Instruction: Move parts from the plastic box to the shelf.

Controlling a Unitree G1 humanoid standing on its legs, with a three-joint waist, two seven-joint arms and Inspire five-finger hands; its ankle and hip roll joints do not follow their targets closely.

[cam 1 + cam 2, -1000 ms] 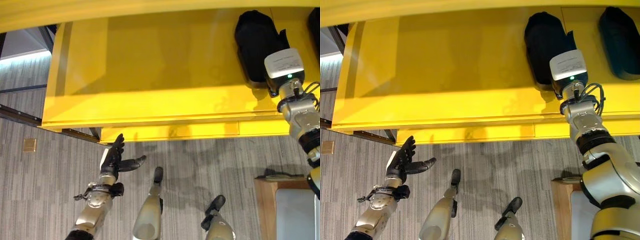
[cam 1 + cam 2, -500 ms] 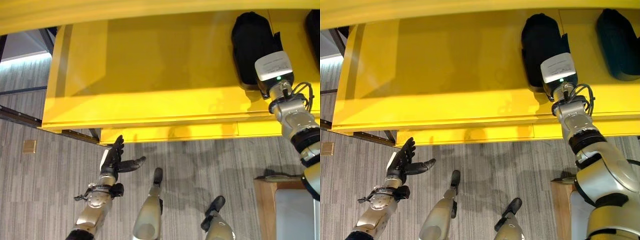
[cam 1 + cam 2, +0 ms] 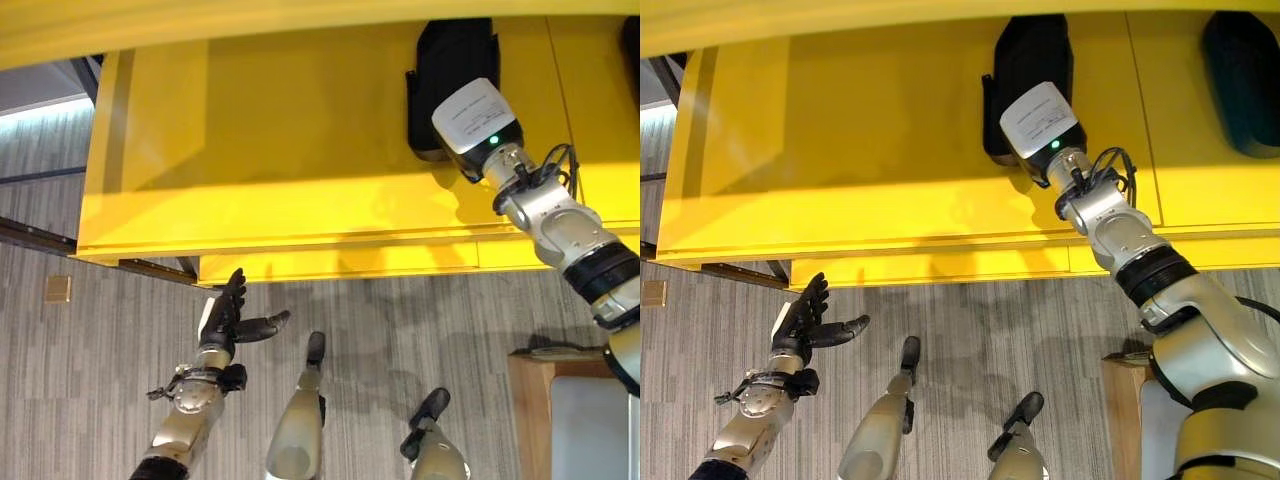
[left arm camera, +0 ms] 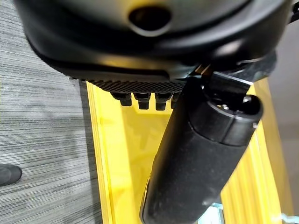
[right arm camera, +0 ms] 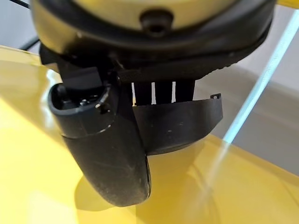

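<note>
Yellow shelf (image 3: 300, 130) spreads wide ahead of the right hand (image 5: 107, 154), and the black part (image 3: 1032, 60) lies on it directly under that hand. In the right wrist view the fingers (image 5: 154, 88) reach over the part's curved dark edge while the thumb lies alongside, so the hand looks to be curled on the part, though how firmly is hard to judge. Beyond the right hand, toward the robot's right, a second dark part (image 3: 1244, 75) already rests on the same shelf, well apart from the first.

A risk, as I judge it: the part sits well back from the shelf's front lip, but pulling the fingers away with a snag could drag it forward. Releasing while the part is tilted could also let it slide.

Well above the floor, just in front of the shelf's edge, the left hand (image 3: 225, 320) is spread and holds nothing.
</note>
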